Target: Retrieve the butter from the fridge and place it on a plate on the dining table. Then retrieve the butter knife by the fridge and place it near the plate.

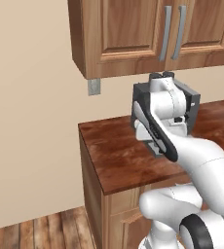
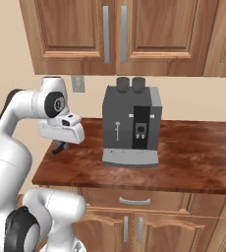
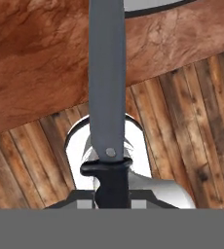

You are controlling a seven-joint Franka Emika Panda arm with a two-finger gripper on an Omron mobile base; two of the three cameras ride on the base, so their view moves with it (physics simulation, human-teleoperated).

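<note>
Butter knife (image 3: 107,82) pinched by its black handle in the gripper (image 3: 112,192), blade out over the wood counter (image 3: 46,63).

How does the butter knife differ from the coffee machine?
The butter knife is long, thin and flat; the coffee machine is a tall box. The knife is held in the shut pincer; the machine stands on the counter. Both are grey with black parts.

Matt grey butter knife (image 3: 107,82) blade, glossy reddish wood counter (image 2: 193,157), plank floor (image 3: 192,126)

Reddish wood counter (image 2: 193,162) bears grey coffee machine (image 2: 131,125)
</note>
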